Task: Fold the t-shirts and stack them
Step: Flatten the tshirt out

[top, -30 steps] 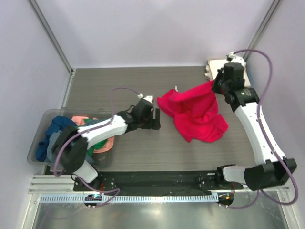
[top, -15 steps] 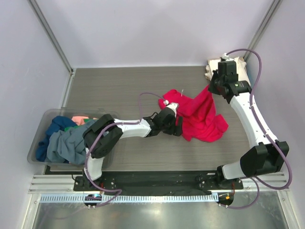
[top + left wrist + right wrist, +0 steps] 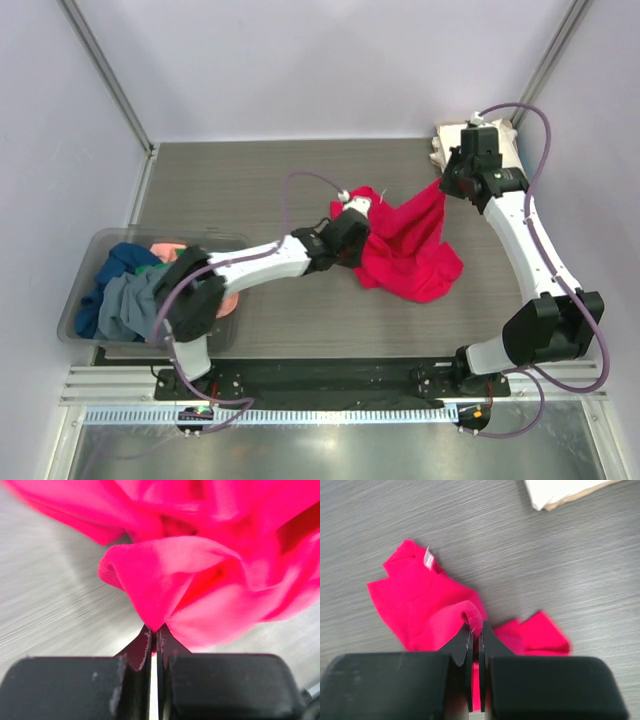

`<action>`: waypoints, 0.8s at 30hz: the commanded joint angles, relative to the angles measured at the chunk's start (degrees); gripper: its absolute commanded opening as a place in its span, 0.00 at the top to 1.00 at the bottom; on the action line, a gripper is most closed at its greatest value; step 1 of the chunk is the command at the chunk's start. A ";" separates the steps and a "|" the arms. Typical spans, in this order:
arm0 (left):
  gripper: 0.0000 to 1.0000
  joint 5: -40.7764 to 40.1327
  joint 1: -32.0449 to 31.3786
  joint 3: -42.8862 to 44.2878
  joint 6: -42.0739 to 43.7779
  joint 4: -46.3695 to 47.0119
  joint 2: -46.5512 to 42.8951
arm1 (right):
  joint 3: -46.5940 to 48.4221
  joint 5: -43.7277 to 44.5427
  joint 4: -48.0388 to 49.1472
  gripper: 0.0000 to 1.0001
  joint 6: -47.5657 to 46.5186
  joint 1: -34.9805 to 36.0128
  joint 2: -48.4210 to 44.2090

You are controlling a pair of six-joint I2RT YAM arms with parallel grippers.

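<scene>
A bright red t-shirt (image 3: 405,245) lies crumpled in the middle of the table, held at two ends. My left gripper (image 3: 362,235) is shut on its left edge; in the left wrist view a bunched fold of the red t-shirt (image 3: 170,575) runs into the gripper (image 3: 154,632). My right gripper (image 3: 447,185) is shut on the shirt's upper right corner, lifting it; the right wrist view shows a rolled hem of the red t-shirt (image 3: 420,605) pinched in the gripper (image 3: 476,628). A cream-white folded t-shirt (image 3: 505,140) lies at the back right, partly hidden by the right arm.
A clear plastic bin (image 3: 90,300) at the left edge holds a heap of grey, blue, green and pink t-shirts (image 3: 125,295). The cream-white shirt's corner (image 3: 560,492) shows at the top of the right wrist view. Walls close the table on three sides.
My left arm moved a short way right to the red t-shirt and its gripper closed on the shirt's left edge. The shirt's lower part shifted a little left. My right gripper kept its hold.
</scene>
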 commanded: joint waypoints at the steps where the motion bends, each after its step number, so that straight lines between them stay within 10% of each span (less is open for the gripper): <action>1: 1.00 -13.04 -0.47 5.21 5.39 -17.47 -17.18 | 2.33 1.42 0.42 0.99 2.17 -2.52 -3.68; 11: 1.00 -25.98 -0.83 16.72 11.29 -39.19 -39.79 | 12.08 3.79 -6.25 0.99 4.91 -5.16 -16.94; 24: 1.00 -18.08 -1.53 32.11 30.63 -36.13 -52.09 | 28.17 8.01 -8.82 0.99 1.75 -5.16 -37.25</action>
